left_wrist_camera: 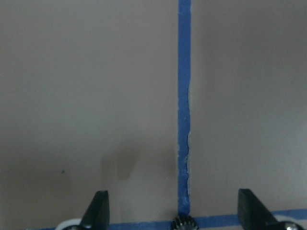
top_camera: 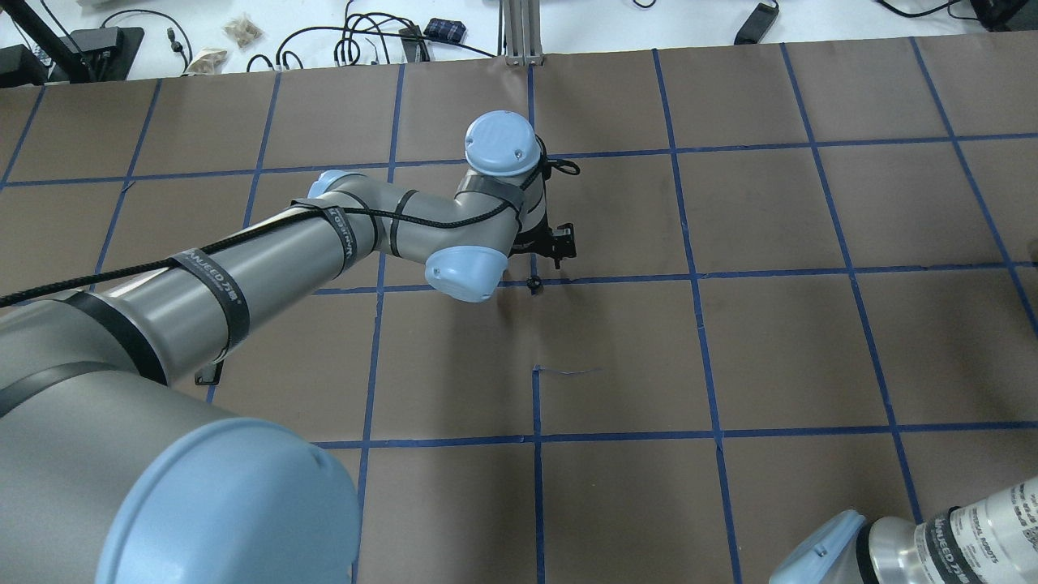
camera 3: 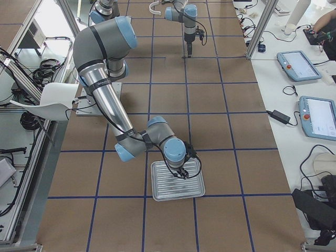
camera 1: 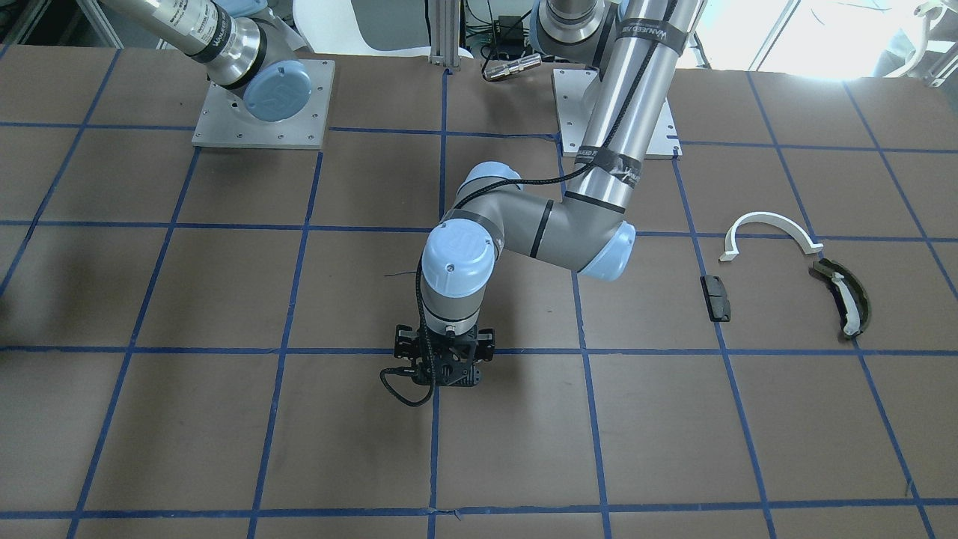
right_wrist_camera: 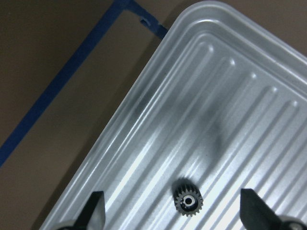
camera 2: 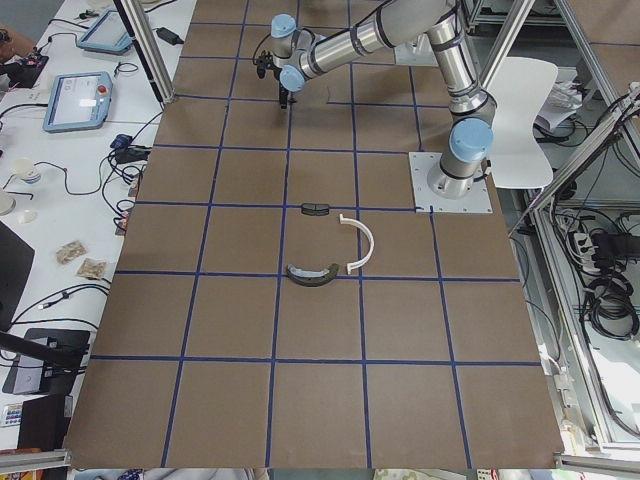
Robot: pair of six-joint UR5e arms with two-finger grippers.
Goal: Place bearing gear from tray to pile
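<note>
Your right gripper (right_wrist_camera: 171, 194) hangs over the ribbed metal tray (right_wrist_camera: 144, 96), jaws spread wide and empty. The bearing gear (right_wrist_camera: 188, 202) lies flat on the tray inside that gap, close to its centre, probably lined up so that closing will catch it. Your left gripper (left_wrist_camera: 171, 191) points down at the brown table (left_wrist_camera: 72, 72), jaws equally wide and holding nothing. A second small gear (left_wrist_camera: 182, 223) sits centred between them on a blue tape crossing (left_wrist_camera: 184, 221). The pile is a white arc (camera 1: 771, 228), an olive curved piece (camera 1: 842, 299) and a black block (camera 1: 717, 297). It lies well apart from both sets of jaws, so the carry is not yet done.
</note>
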